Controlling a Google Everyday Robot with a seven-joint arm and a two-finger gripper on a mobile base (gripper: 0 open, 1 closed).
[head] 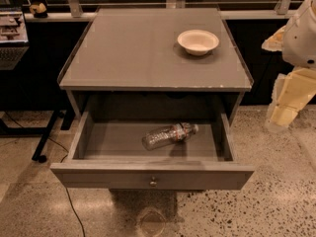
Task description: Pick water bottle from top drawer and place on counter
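Note:
The water bottle (169, 135) is clear and crinkled. It lies on its side in the middle of the open top drawer (98, 174), cap end toward the right. The drawer is pulled fully out, with its round knob (153, 181) at the front centre. The grey counter (133, 48) is above it. My gripper (285, 107) hangs at the far right of the camera view, beside the cabinet and higher than the counter top. It is well apart from the bottle and holds nothing.
A white bowl (198, 41) stands on the counter's back right. A dark desk (12, 38) with a black leg (47, 137) stands at the left, and a cable (69, 201) runs over the speckled floor. A ledge and railing posts (74, 6) are behind.

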